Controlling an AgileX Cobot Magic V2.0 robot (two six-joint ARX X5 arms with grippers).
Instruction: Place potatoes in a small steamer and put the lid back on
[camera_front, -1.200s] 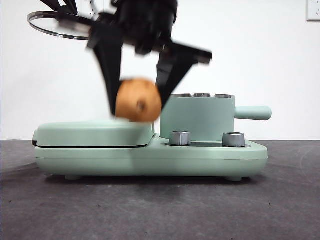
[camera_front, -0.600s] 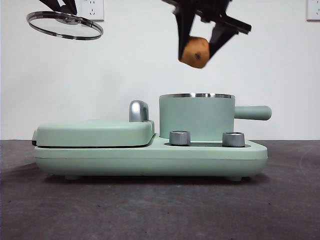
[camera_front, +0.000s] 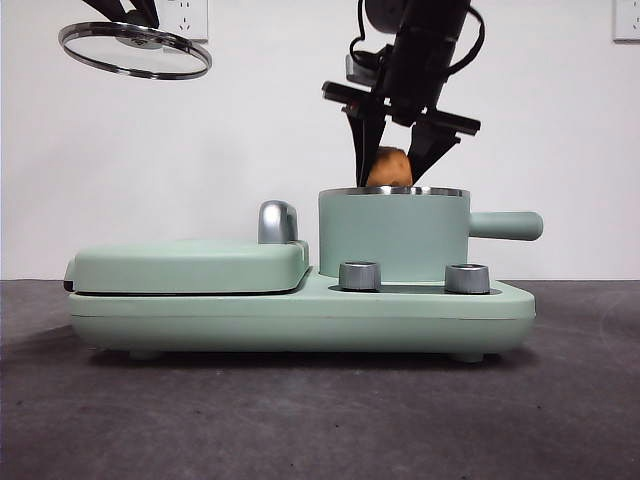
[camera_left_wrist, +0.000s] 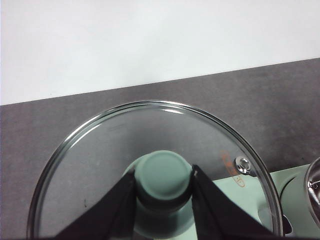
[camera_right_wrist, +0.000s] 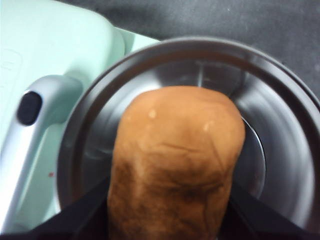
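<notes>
The mint-green small steamer (camera_front: 393, 234) stands on the right half of the cooker base, its steel rim open; the right wrist view looks down into its shiny inside (camera_right_wrist: 260, 150). My right gripper (camera_front: 393, 168) hangs just above the rim, shut on the orange-brown potato (camera_front: 390, 168), whose lower end dips to rim level. That potato (camera_right_wrist: 175, 160) fills the right wrist view, directly over the steamer's mouth. High at the far left, my left gripper (camera_left_wrist: 164, 177) is shut on the green knob of the clear glass lid (camera_front: 135, 50), holding the lid (camera_left_wrist: 100, 165) tilted in the air.
A flat mint-green griddle cover (camera_front: 190, 266) with a chrome handle (camera_front: 277, 221) lies on the left half of the cooker base (camera_front: 300, 315). Two steel dials (camera_front: 360, 276) face front. The steamer's stubby side handle (camera_front: 505, 226) points right. Dark tabletop surrounds the cooker.
My right gripper carried the potato from beside the griddle cover up over the steamer, then lowered it to the rim. The lid held at top left has barely shifted.
</notes>
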